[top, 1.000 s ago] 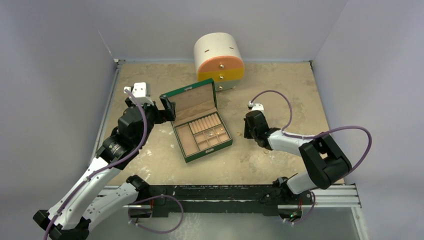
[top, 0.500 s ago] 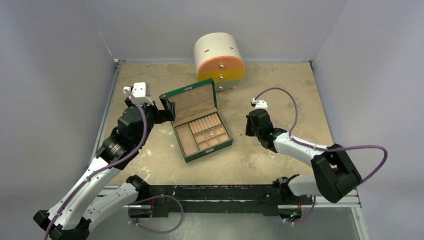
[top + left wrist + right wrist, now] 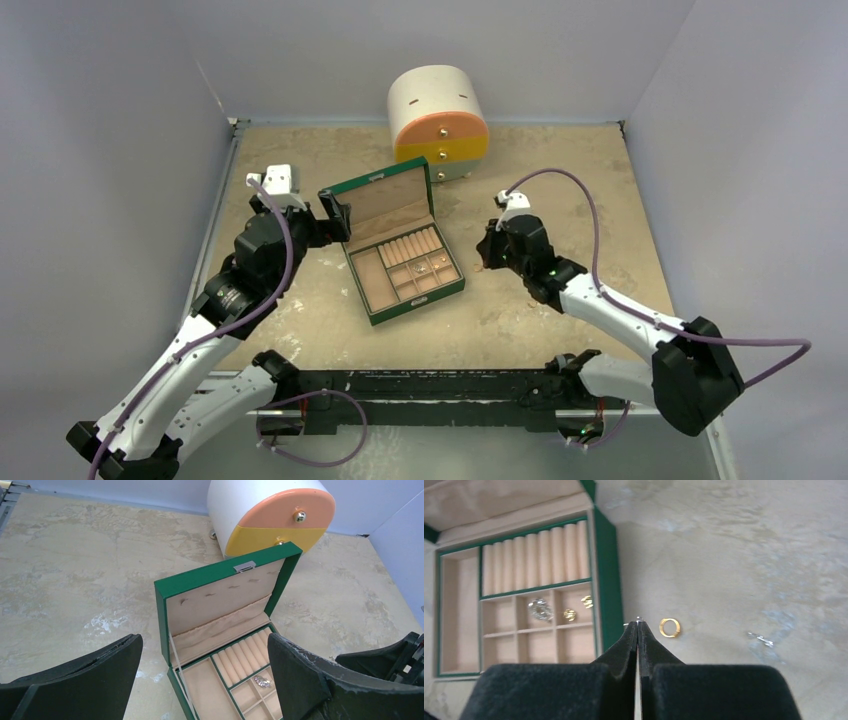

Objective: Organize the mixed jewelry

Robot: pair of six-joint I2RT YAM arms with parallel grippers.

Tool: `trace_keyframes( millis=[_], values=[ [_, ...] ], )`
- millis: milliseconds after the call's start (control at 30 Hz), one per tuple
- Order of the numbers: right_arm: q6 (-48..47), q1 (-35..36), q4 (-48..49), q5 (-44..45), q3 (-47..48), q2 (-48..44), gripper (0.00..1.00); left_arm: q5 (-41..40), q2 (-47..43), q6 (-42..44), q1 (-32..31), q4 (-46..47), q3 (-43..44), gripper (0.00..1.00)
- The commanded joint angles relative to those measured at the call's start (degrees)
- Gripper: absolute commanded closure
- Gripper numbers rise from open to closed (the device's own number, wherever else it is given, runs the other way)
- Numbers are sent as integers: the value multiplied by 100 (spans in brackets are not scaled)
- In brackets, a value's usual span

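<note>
- The box [image 3: 405,290] is green outside and tan-lined inside. Its lid [image 3: 220,597] stands open, with a small silvery clasp [image 3: 244,566] on the top edge. Any marking on the clasp is too small for us to read.
- Inside the box, just in front of the ring rolls [image 3: 536,560], we see a silvery cluster [image 3: 540,609] in one small compartment. Two gold pieces [image 3: 569,614] appear to lie in the next one, toward the box's right wall.
- Outside the box, a plain gold ring [image 3: 669,627] lies flat on the table [image 3: 560,180], just beside the right wall but not touching it. A thin silvery bit [image 3: 760,639] lies farther right.
- The right pincer [image 3: 638,623] is closed, with its tips between the box's right wall and the ring. A tiny glint shows at the tips, and we cannot tell whether anything is pinched there.
- The left pincer [image 3: 202,645] is spread wide and holds nothing. It sits at the lid's left edge.
- Bare table stretches right of the box and in front of it. A white drawer unit [image 3: 438,120] with orange and yellow fronts stands close behind the lid.
</note>
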Motion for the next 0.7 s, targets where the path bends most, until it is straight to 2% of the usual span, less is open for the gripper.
trace_keyframes(
  millis=[0, 300, 667],
  values=[
    [-152, 383, 325, -507, 350, -141, 100, 57, -73, -42, 49, 240, 48, 4],
    [-174, 1327, 882, -830, 724, 324, 100, 58, -77, -42, 55, 239, 56, 4],
    [-112, 1873, 1469, -1229, 1280, 1475, 100, 47, -109, -42, 59, 229, 62, 4]
  ],
)
